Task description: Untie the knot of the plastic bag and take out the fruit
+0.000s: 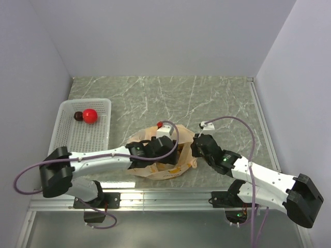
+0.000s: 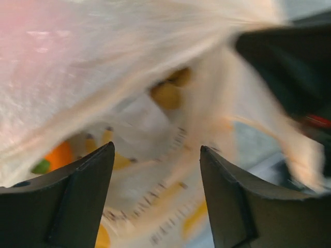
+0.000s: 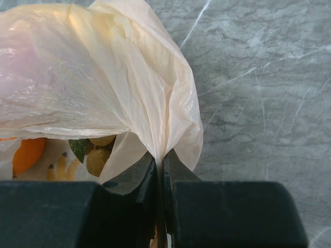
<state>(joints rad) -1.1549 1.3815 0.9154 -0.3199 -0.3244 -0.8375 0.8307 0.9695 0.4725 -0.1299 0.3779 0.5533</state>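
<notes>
The plastic bag (image 1: 138, 138) lies crumpled between both arms at the table's near middle, and its mouth gapes. No knot shows. My right gripper (image 1: 193, 150) (image 3: 160, 152) is shut on a gathered fold of the plastic bag's (image 3: 93, 67) rim and holds it up. My left gripper (image 1: 172, 151) (image 2: 156, 146) is open inside the mouth, with printed bag film (image 2: 150, 175) between and beyond its fingers. Fruit inside: an orange (image 3: 26, 155) (image 2: 59, 155), tan balls (image 3: 97, 160) (image 2: 168, 95), and a red one (image 1: 160, 124) at the far side.
A white basket (image 1: 70, 139) stands at the left with a red fruit (image 1: 91, 115) and a dark maroon one (image 1: 78, 115) in its far end. White walls close in the marbled table on three sides. A purple cable (image 1: 243, 124) loops over the right arm.
</notes>
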